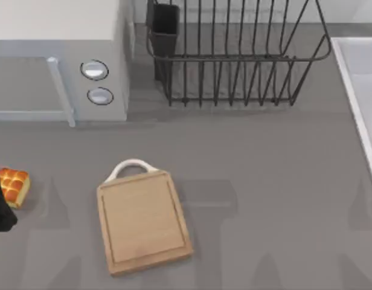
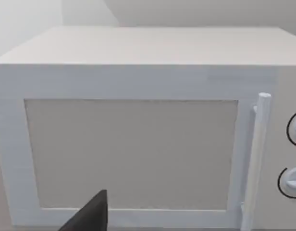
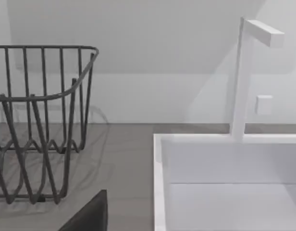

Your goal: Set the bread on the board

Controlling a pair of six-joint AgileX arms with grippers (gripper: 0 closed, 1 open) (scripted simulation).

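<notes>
The bread (image 1: 14, 186), a small golden-orange block of rolls, lies on the grey table at the far left edge of the top view. The board (image 1: 144, 222) is a light wooden rectangle with a white loop handle (image 1: 132, 165) at its far end. It lies flat to the right of the bread, with bare table between them. My left arm (image 1: 0, 208) is a dark shape at the left edge, just beside the bread. A dark part of my left gripper (image 2: 88, 216) shows in the left wrist view, and a dark part of my right gripper (image 3: 88, 214) in the right wrist view.
A white microwave (image 1: 59, 60) with two knobs stands at the back left, facing the left wrist camera (image 2: 133, 144). A black wire dish rack (image 1: 234, 54) stands at the back centre. A white sink (image 1: 361, 90) with a faucet (image 3: 244, 77) runs along the right edge.
</notes>
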